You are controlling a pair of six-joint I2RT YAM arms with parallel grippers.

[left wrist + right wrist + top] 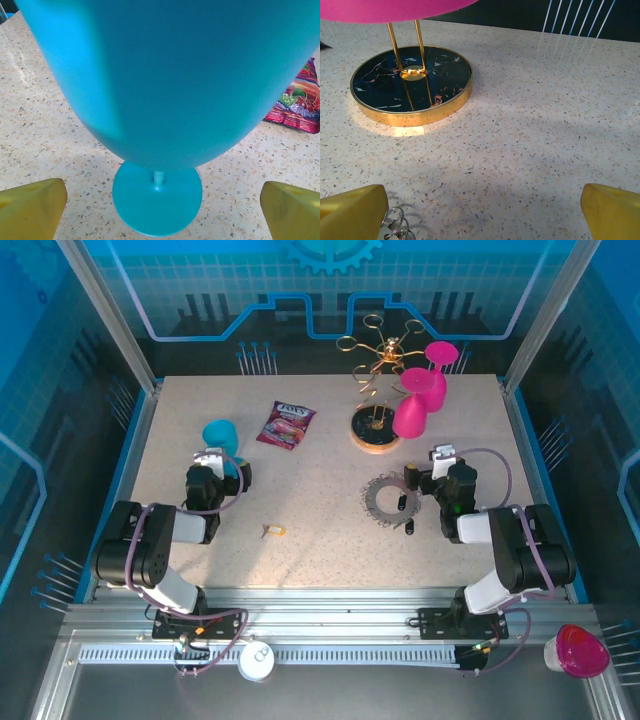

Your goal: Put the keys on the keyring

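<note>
Your left tool [162,212] is spread wide, its yellow fingertips on either side of the foot of the teal glass [165,75], which stands upright on the counter [40,130]. Your right tool [482,212] is also wide open and holds nothing. The keyring [390,500] lies flat just beside it with black-headed keys [400,506] on it and at its near edge, while the yellow-headed key [273,531] lies well apart, between your two arms.

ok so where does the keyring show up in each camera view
top external: the keyring lies right of centre on the table, nearer the arms than the round rack base.
right wrist: its wire coils peek in at the bottom-left corner.
left wrist: faces the teal goblet.
shared landmark: the rack base, beyond the ring in both.
</note>
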